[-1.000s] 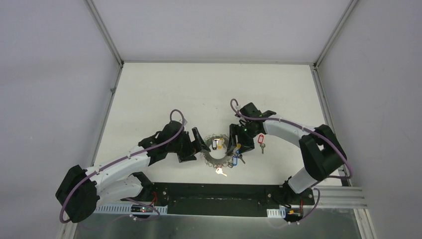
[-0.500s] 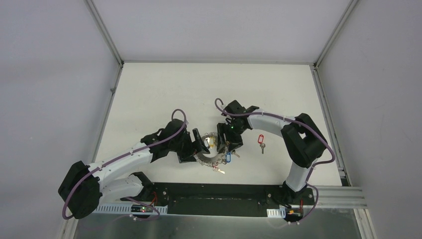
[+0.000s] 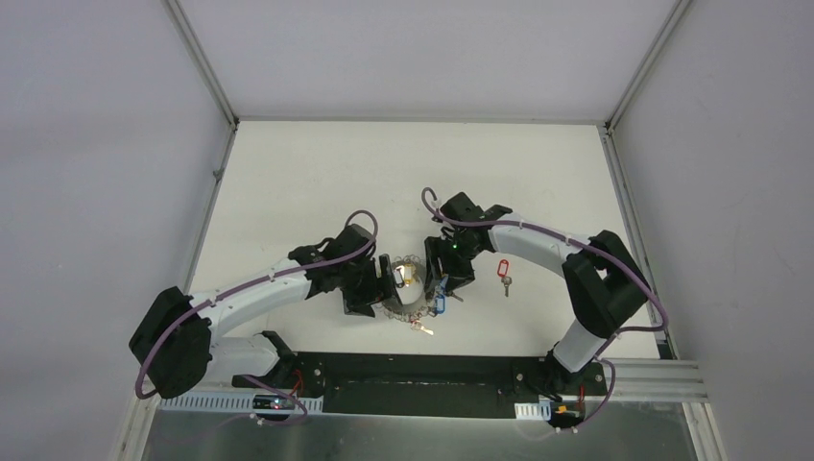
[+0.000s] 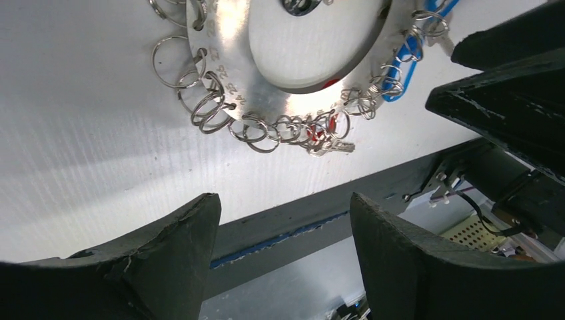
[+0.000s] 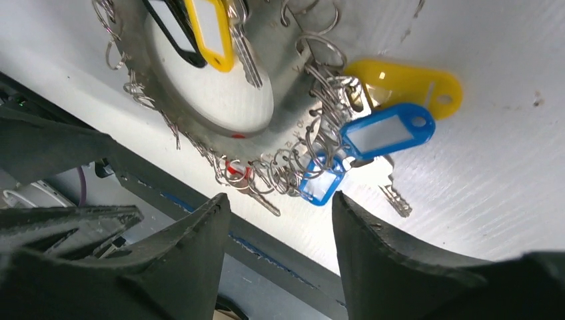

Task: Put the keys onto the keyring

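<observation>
The keyring [image 3: 404,309] lies on the white table between my two grippers, its rim fringed with small silver rings [image 4: 208,107]. Keys hang on it by blue tags [image 5: 386,130] and yellow tags [image 5: 408,83]; a yellow tag [image 5: 212,30] and a black one lie across its middle. A red-tagged key [image 3: 503,272] lies alone to the right. My left gripper [image 3: 394,278] is open at the ring's left side and holds nothing [image 4: 285,200]. My right gripper [image 3: 442,282] is open over the ring's right side, above the blue tags [image 5: 280,200], also empty.
The table's dark front rail [image 3: 413,370] runs just in front of the keyring, close to both sets of fingers. A red-tagged silver key [image 3: 423,329] sticks out of the ring toward that rail. Grey walls enclose the table on three sides.
My right gripper has stayed over the keyring's right side. The ring and its tags have shifted slightly left. My left arm has pushed in toward the ring and its jaws have narrowed somewhat.
</observation>
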`<act>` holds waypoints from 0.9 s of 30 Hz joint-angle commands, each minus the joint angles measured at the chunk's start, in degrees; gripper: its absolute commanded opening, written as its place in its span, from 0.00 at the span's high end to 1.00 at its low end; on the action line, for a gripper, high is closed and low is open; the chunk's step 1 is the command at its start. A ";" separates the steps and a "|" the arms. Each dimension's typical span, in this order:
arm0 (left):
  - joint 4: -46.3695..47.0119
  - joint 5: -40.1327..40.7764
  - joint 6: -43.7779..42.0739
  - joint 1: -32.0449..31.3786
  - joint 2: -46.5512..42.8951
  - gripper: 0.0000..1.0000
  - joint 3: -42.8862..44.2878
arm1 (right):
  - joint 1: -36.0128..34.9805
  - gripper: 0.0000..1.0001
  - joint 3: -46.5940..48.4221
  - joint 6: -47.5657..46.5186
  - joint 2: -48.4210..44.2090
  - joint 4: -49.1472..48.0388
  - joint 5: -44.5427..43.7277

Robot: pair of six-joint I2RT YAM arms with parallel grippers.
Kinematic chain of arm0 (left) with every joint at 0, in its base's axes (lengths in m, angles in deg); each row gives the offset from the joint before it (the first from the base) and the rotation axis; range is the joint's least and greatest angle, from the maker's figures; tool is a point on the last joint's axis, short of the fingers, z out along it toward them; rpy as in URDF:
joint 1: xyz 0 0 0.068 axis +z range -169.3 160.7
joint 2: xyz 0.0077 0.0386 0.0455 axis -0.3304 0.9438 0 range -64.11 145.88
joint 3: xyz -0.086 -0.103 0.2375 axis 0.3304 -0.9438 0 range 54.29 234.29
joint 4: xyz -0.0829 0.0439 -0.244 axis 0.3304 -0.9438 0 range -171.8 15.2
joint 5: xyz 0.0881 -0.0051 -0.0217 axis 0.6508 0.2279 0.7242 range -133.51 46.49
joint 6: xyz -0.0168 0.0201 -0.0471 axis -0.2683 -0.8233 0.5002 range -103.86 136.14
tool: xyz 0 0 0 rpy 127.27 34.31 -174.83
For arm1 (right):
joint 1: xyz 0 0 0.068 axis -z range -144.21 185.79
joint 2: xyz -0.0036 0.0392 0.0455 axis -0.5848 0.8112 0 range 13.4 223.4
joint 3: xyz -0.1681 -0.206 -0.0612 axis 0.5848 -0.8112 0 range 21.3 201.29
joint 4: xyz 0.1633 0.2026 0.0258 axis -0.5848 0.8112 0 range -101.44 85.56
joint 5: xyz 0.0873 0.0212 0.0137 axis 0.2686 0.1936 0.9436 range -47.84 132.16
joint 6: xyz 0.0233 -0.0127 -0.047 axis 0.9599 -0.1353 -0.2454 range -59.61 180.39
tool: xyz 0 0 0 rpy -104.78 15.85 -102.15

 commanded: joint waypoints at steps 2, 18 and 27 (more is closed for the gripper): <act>-3.45 1.85 -2.23 -0.84 1.62 0.28 3.59 | -0.53 0.44 -2.01 2.52 -0.61 -0.77 2.14; -6.48 4.11 -1.91 -1.63 -4.37 0.28 2.92 | -0.60 0.78 11.98 1.47 13.62 -0.88 -0.03; -6.68 5.42 -0.40 -1.59 -7.73 0.28 0.04 | -0.68 0.46 7.71 -4.46 3.66 0.08 -1.98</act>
